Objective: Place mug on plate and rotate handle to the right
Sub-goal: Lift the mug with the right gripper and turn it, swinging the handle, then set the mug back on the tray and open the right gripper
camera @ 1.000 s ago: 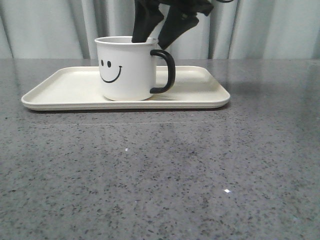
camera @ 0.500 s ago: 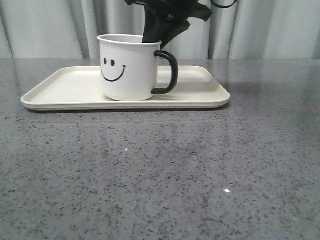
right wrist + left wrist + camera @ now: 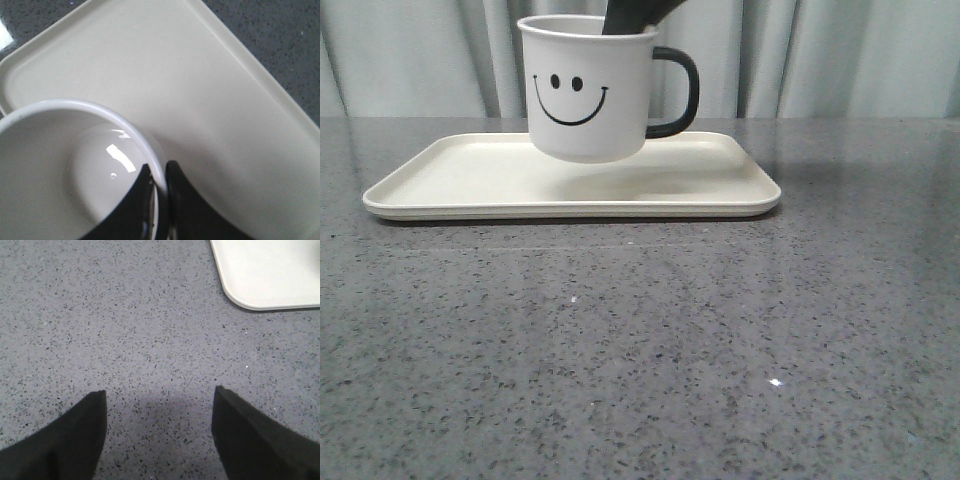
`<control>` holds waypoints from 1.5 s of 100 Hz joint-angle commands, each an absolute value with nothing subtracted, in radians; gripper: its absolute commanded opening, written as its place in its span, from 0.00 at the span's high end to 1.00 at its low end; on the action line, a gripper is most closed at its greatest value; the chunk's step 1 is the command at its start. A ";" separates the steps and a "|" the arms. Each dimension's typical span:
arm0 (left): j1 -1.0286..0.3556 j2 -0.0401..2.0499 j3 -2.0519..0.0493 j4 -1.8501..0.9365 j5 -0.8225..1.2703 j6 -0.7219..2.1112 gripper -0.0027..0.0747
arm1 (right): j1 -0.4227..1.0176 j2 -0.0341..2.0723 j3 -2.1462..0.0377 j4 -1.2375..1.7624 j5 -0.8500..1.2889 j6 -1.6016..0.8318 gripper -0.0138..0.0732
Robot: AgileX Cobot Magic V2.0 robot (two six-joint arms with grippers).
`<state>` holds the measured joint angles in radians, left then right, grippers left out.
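While mug hangs clear above plate, right gripper is pinched on its rim, one finger inside, one outside. Handle points right in front view. Judged rigid, light, glossy wall slippery; thin rim hold may let it tilt. Firmer grip point: rim beside handle. Left gripper spread wide, empty, over bare table.

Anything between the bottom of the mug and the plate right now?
No. In the front view the mug, clamped at its rim by the right gripper, hangs above the plate; only air and its shadow lie beneath.
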<state>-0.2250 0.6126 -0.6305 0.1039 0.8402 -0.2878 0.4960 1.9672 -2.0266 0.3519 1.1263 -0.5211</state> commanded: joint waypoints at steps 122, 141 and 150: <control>-0.223 0.613 -0.659 0.108 0.785 -0.296 0.40 | 0.496 2.071 -2.226 0.413 1.254 -0.695 0.91; -0.223 0.613 -0.659 0.108 0.785 -0.296 0.40 | 0.496 2.071 -2.226 0.413 1.250 -0.695 0.91; -0.223 0.613 -0.659 0.108 0.785 -0.296 0.40 | 0.496 2.071 -2.226 0.413 1.250 -0.695 0.91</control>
